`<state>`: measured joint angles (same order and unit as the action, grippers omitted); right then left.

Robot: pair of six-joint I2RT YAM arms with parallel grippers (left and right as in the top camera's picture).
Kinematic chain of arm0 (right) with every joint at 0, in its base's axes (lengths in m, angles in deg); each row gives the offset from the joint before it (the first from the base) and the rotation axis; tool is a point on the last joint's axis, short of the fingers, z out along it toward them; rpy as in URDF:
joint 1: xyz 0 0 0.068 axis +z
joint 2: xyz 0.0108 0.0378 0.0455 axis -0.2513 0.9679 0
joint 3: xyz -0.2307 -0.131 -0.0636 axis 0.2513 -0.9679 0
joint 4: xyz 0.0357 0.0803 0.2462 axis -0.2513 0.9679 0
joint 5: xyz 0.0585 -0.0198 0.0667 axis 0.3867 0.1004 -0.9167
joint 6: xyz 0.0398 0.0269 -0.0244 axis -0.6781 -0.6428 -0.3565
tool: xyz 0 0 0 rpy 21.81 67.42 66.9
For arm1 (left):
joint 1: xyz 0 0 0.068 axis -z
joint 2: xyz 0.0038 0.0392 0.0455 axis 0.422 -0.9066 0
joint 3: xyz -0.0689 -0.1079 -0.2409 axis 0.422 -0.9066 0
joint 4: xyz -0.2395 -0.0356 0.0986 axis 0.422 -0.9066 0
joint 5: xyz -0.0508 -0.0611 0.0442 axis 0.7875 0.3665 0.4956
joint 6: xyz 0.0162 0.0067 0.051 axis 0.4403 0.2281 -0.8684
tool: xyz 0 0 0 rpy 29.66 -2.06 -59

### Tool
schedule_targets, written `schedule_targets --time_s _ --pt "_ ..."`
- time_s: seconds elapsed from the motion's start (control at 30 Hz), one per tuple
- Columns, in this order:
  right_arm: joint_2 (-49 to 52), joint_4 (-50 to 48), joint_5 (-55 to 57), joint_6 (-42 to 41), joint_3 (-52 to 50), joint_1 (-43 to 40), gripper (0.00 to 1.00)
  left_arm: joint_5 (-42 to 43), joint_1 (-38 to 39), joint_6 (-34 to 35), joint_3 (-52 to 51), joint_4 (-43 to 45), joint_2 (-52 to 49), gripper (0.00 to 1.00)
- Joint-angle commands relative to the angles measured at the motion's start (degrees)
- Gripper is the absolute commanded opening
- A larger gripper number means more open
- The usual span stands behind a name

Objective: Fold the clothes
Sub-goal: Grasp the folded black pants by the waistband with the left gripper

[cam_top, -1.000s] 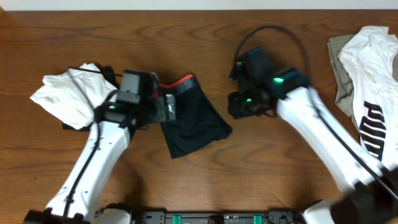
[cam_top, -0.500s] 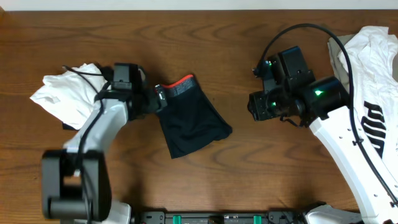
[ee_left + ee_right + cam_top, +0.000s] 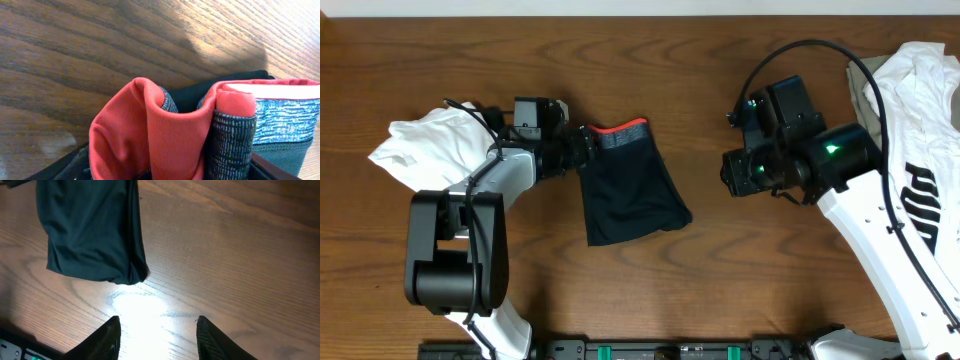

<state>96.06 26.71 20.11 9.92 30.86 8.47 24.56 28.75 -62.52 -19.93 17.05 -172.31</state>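
The folded black pants lie at the table's middle left, red-and-grey waistband at the top. My left gripper is closing on the waistband's left end; the left wrist view shows bunched red and grey fabric filling the jaws. My right gripper is open and empty, hovering over bare wood right of the pants; the right wrist view shows its fingers apart and the pants' lower end beyond. A white top lies left. A white PUMA top over a beige piece lies far right.
The wooden table spans the view. The right arm's black cable loops above its wrist. A black rail with green connectors runs along the front edge.
My left gripper has come down onto the waistband's left end and begun to close, so the pants shifted and straightened slightly. My right arm drew back to the right from the pants, then held still.
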Motion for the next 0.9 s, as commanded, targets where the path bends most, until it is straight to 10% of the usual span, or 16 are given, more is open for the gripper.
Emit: schedule_targets --time_s 0.0,0.53,0.87 --pt "0.4 0.2 0.3 0.7 0.2 -0.9 0.46 0.9 -0.1 0.3 -0.2 -0.1 -1.1 0.87" --pt "0.4 0.9 0.3 0.6 0.2 -0.9 0.45 -2.4 0.1 0.1 -1.0 -4.8 -4.6 0.98" --pt "0.4 0.7 0.3 0.6 0.2 -0.9 0.45 -4.4 0.1 17.8 -1.1 -10.1 -4.7 0.98"
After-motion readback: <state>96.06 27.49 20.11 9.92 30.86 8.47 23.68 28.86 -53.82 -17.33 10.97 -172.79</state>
